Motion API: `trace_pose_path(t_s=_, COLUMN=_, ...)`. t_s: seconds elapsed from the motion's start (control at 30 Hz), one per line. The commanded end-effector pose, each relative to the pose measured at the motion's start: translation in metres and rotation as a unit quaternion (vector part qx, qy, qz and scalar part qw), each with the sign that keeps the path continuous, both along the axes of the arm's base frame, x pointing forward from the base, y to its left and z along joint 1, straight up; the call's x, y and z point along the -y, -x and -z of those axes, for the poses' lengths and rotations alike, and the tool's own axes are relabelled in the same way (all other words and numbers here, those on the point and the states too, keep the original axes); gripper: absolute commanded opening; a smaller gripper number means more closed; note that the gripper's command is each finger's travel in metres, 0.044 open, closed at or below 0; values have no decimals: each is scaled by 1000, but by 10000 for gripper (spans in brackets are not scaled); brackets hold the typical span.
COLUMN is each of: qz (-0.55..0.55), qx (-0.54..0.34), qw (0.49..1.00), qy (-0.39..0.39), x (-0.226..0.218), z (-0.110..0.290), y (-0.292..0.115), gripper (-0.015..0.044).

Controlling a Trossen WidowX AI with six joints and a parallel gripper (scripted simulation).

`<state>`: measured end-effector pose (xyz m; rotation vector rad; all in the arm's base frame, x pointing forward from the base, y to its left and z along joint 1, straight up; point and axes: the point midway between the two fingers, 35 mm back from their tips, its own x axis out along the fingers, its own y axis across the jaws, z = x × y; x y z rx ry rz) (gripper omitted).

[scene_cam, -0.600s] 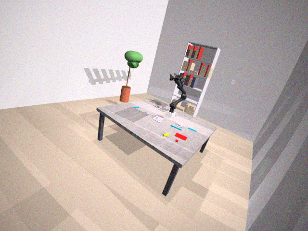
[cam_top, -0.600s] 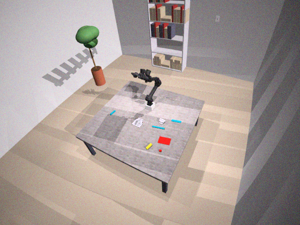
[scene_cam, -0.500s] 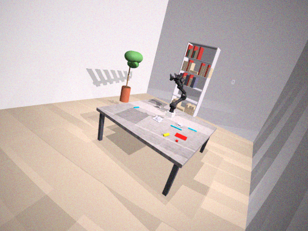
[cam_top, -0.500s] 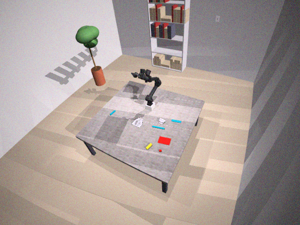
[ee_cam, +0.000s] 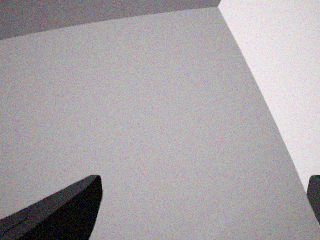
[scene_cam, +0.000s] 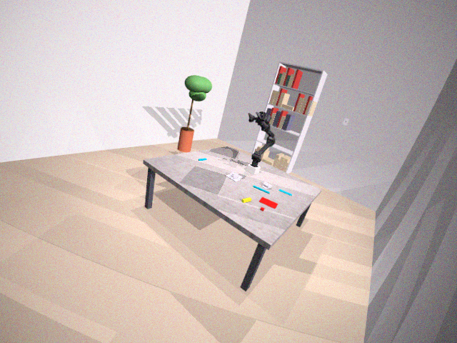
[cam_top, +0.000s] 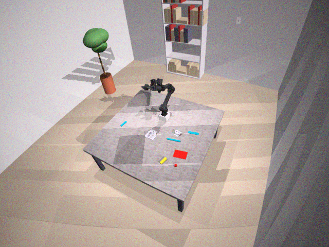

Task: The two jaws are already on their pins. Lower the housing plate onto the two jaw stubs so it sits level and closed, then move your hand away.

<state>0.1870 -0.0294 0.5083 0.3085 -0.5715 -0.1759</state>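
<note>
My gripper (cam_top: 143, 87) (scene_cam: 249, 117) (ee_cam: 205, 186) is open and empty, raised high above the back of the table and well away from the parts. A white flat piece with dark detail (cam_top: 151, 134) (scene_cam: 234, 176) lies on the table in front of the arm's base. A smaller white piece (cam_top: 177, 133) (scene_cam: 266, 185) lies to its right. At this size I cannot tell which of them is the housing plate, nor make out the jaws, pins or stubs, or whether a plate sits level. The wrist view shows only walls between the fingers.
The table (cam_top: 132, 170) (scene_cam: 169, 170) also bears a red plate (cam_top: 180, 154) (scene_cam: 268, 202), a small red block (cam_top: 175, 165) (scene_cam: 262, 209), a yellow piece (cam_top: 163, 160) (scene_cam: 246, 200) and cyan bars (cam_top: 173, 139) (scene_cam: 260, 189). A bookshelf stands behind; a potted plant stands at the left.
</note>
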Motion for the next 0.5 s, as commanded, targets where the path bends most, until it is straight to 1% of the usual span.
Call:
trace_pose_path(t_s=0.0, qz=-37, qx=-30, qw=999, qy=-7, x=-13, z=10, y=-19, gripper=440)
trace_pose_path(t_s=0.47, qz=-136, qx=-133, qw=981, qy=-20, x=-60, z=51, y=-69, gripper=440)
